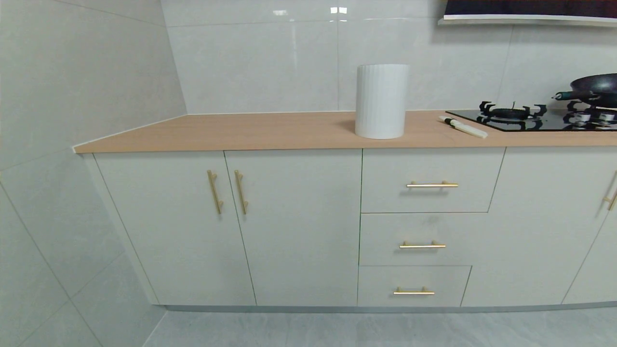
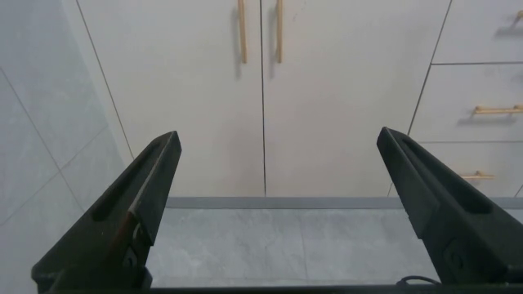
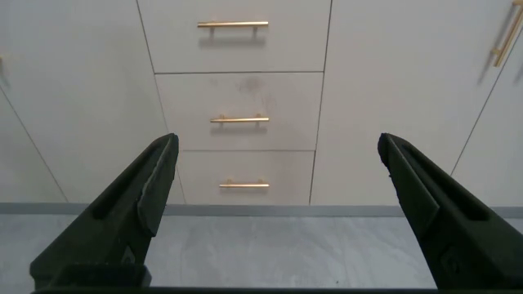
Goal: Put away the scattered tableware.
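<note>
No readable text, labels or numbers anywhere

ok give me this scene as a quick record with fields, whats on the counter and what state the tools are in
counter: wooden countertop over pale cabinets
tableware: pale long utensil lying flat beside the hob
holder: white ribbed cylinder, upright, left of the utensil
hob: black gas hob with a dark pan on it
storage: three drawers, all shut
left: left tool open, empty, facing the double doors
right: right tool open, empty, facing the drawers
</note>
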You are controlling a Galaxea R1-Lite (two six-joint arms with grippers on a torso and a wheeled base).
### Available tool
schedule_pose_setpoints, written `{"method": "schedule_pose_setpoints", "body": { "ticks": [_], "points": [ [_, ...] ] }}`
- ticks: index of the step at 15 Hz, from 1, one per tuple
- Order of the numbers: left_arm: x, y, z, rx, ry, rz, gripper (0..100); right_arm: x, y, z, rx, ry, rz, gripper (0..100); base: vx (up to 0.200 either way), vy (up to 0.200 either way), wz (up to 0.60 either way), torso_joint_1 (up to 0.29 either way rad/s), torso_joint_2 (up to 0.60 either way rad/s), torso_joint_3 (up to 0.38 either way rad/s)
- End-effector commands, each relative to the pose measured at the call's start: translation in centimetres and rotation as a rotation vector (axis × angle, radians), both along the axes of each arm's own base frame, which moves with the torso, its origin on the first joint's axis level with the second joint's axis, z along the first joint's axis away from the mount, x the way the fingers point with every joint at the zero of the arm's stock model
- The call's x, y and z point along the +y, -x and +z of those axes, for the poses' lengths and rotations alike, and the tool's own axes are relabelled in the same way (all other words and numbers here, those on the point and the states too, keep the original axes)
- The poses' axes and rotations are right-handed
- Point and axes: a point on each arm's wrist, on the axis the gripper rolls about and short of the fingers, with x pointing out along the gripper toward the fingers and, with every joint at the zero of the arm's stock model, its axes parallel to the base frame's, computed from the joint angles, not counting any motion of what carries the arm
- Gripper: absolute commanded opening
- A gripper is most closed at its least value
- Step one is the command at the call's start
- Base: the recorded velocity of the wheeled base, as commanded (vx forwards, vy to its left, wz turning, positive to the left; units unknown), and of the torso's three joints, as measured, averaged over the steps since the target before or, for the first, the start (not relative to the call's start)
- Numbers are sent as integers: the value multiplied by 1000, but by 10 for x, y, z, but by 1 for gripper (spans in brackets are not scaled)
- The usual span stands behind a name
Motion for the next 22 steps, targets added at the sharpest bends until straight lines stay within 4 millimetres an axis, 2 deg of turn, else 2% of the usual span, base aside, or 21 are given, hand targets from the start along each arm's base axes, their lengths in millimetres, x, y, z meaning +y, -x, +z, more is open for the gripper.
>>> {"method": "schedule_pose_setpoints", "body": {
  "ticks": [1, 13, 22],
  "points": [
    [0, 0, 0, -1, 0, 0, 100, 0, 0, -1, 6, 0, -1, 100, 0, 0, 0, 0, 0, 0],
    [0, 0, 0, -1, -9, 0, 100, 0, 0, -1, 9, -3, 2, 100, 0, 0, 0, 0, 0, 0],
    [0, 0, 0, -1, -6, -1, 100, 0, 0, -1, 9, -3, 6, 100, 200, 0, 0, 2, 2, 1]
  ]
}}
